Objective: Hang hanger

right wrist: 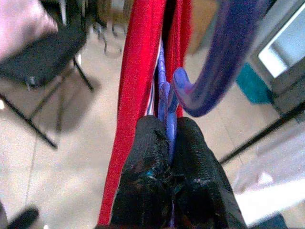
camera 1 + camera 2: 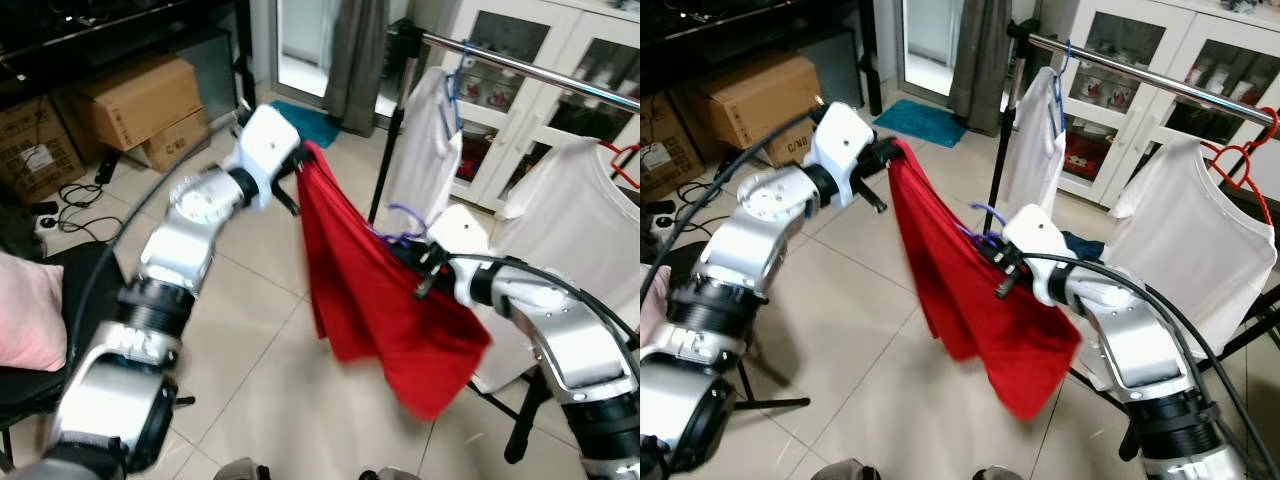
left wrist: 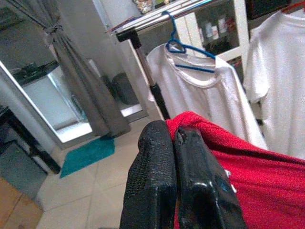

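Note:
A red garment (image 2: 385,290) hangs between my two arms, on a purple hanger (image 2: 405,222) whose hook (image 1: 224,52) sticks up above the cloth. My right gripper (image 1: 165,143) is shut on the purple hanger's neck just below the hook. My left gripper (image 3: 175,143) is shut on the garment's upper corner (image 3: 190,121), holding it up at the left. The metal clothes rail (image 2: 530,70) runs across the upper right, behind the garment and apart from the hook.
Two white shirts hang on the rail, one on a blue hanger (image 2: 455,85), one on a red hanger (image 2: 620,160). The rack's black post (image 2: 385,160) stands behind the garment. Cardboard boxes (image 2: 140,105) and a chair with a pink cushion (image 2: 25,310) are at left.

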Controlling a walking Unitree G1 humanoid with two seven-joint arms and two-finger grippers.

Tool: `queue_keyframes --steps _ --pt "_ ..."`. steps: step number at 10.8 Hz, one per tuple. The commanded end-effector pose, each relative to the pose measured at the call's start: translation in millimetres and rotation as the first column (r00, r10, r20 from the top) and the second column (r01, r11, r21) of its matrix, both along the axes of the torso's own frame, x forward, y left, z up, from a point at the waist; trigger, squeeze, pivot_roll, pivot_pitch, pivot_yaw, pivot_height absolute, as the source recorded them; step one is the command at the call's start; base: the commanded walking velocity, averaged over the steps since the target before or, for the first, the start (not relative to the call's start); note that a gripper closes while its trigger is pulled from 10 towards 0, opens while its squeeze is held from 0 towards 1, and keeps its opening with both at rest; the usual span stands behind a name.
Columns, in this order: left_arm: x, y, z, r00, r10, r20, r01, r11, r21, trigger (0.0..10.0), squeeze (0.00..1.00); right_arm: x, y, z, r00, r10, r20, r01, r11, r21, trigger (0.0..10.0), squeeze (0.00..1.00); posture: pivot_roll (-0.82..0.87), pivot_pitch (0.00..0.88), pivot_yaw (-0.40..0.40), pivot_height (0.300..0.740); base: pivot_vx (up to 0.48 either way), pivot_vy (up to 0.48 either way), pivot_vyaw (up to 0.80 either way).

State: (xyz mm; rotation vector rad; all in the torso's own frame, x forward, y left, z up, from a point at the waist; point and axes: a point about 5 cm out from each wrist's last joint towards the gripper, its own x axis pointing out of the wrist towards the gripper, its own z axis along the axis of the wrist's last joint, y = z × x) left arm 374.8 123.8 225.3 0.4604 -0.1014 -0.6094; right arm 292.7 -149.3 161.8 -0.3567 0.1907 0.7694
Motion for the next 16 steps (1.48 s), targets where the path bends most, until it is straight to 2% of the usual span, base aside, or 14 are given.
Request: queue_keyframes --steps 1,2,4,5,6,7,8,9,10,11,12,13,14,16 --pt "2.6 5.1 9.6 0.999 0.012 0.031 -0.012 1.0 0.007 0.0 0.0 2.7 -7.3 10.6 0.998 -0.053 0.026 0.052 0.998 0.044 0.0 0.0 -0.06 0.0 -0.027 0.74 0.0 0.0 0.0" --pt "4.5 12.7 12.5 0.999 0.031 0.033 -0.032 0.999 0.013 0.0 0.0 4.3 -14.7 21.1 0.994 -0.107 0.03 0.102 0.983 0.154 0.0 0.0 -0.07 0.0 -0.026 0.74 0.0 0.0 0.0" --pt "8.9 26.1 11.9 0.996 0.078 0.031 -0.079 0.996 0.03 0.0 0.0 2.6 -24.1 33.1 0.991 -0.113 0.07 0.094 0.967 0.236 0.0 0.0 -0.07 0.0 -0.026 0.74 0.0 0.0 0.0" --pt "13.9 39.1 16.9 0.991 0.129 0.04 -0.129 0.992 0.012 0.0 0.0 -12.1 -20.3 35.7 0.996 0.04 0.079 -0.057 0.974 0.221 0.0 0.0 -0.07 0.0 -0.024 0.74 0.0 0.0 0.0" --pt "16.1 45.3 21.8 0.987 0.149 0.053 -0.149 0.989 0.004 0.0 0.0 -21.1 -18.1 31.1 0.992 0.124 0.038 -0.129 0.973 0.193 0.0 0.0 -0.07 0.0 -0.024 0.74 0.0 0.0 0.0" --pt "18.4 48.4 28.2 0.986 0.154 0.06 -0.153 0.988 -0.029 0.0 0.0 -26.9 -16.2 27.2 0.983 0.181 0.01 -0.179 0.963 0.199 0.0 0.0 -0.07 0.0 -0.024 0.74 0.0 0.0 0.0" --pt "19.9 45.3 40.7 0.99 0.124 0.072 -0.115 0.986 -0.121 0.0 0.0 -30.2 -14.6 14.8 0.979 0.201 -0.023 -0.198 0.976 0.089 0.0 0.0 -0.07 0.0 -0.026 0.74 0.0 0.0 0.0" --pt "20.9 42.2 43.4 0.992 0.105 0.064 -0.093 0.983 -0.156 0.0 0.0 -28.4 -14.3 12.8 0.983 0.185 -0.019 -0.182 0.978 0.106 0.0 0.0 -0.07 0.0 -0.025 0.74 0.0 0.0 0.0" --pt "22.0 41.0 43.0 0.994 0.096 0.053 -0.085 0.981 -0.177 0.0 0.0 -24.7 -15.7 16.1 0.991 0.136 0.003 -0.134 0.972 0.195 0.0 0.0 -0.07 0.0 -0.024 0.74 0.0 0.0 0.0" --pt "24.2 44.6 41.2 0.992 0.12 0.03 -0.109 0.964 -0.242 0.0 0.0 -19.3 -23.4 19.6 0.999 0.053 0.006 -0.052 0.942 0.333 0.0 0.0 -0.07 0.0 -0.021 0.74 0.0 0.0 0.0" --pt "26.6 53.2 37.5 0.984 0.178 0.014 -0.166 0.943 -0.289 0.0 0.0 -20.1 -28.6 19.9 0.999 0.035 0.003 -0.034 0.915 0.403 0.0 0.0 -0.07 0.0 -0.018 0.74 0.0 0.0 0.0" --pt "26.0 52.1 35.1 0.986 0.164 0.021 -0.154 0.959 -0.237 0.0 0.0 -22.9 -29.2 8.0 0.999 0.046 -0.013 -0.041 0.967 0.253 0.0 0.0 -0.07 0.0 -0.018 0.74 0.0 0.0 0.0" --pt "22.1 36.8 29.5 0.998 0.06 0.009 -0.058 0.987 -0.151 0.0 0.0 -16.3 -28.7 3.5 1.0 -0.016 -0.007 0.017 0.989 0.149 0.0 0.0 -0.07 0.0 -0.019 0.74 0.0 0.0 0.0" --pt "19.1 17.0 19.3 0.999 -0.03 -0.02 0.028 0.995 -0.095 0.0 0.0 -2.6 -24.2 10.2 0.995 -0.094 0.031 0.09 0.99 0.111 0.0 0.0 -0.07 0.0 -0.018 0.74 0.0 0.0 0.0"
